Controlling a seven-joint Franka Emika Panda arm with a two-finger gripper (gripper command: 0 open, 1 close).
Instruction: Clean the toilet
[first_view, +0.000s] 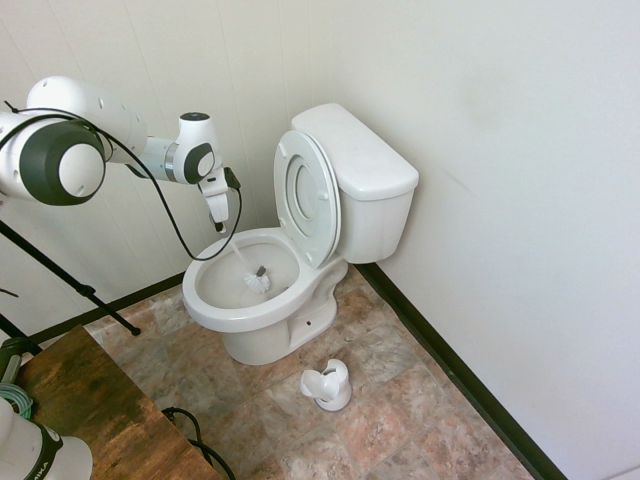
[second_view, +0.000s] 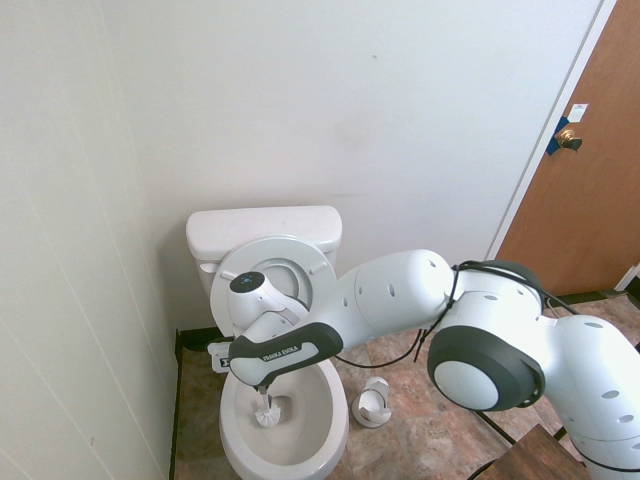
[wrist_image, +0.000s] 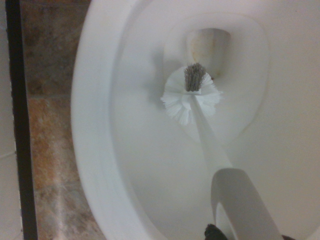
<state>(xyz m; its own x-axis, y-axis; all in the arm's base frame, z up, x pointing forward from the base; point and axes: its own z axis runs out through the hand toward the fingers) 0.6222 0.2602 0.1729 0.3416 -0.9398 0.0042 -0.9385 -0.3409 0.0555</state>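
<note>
White ceramic toilet (first_view: 300, 250) stands in the room's corner, tank against the back wall, seat and cover raised. The gripper (first_view: 219, 224), pointing down over the bowl's rim, is clenched on a brush (first_view: 255, 280) whose bristles reach the bowl's bottom. A brush holder (first_view: 328, 385) sits on the tiled floor (first_view: 400, 420) beside the base.

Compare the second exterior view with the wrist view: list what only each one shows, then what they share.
Only the second exterior view shows the tank, the raised seat and cover, the brush holder on the floor, the brown door and the gripper shut on the toilet brush. Only the wrist view shows the stained drain opening. Both show the brush's bristle head inside the toilet bowl, and the mottled floor tiles.
</note>
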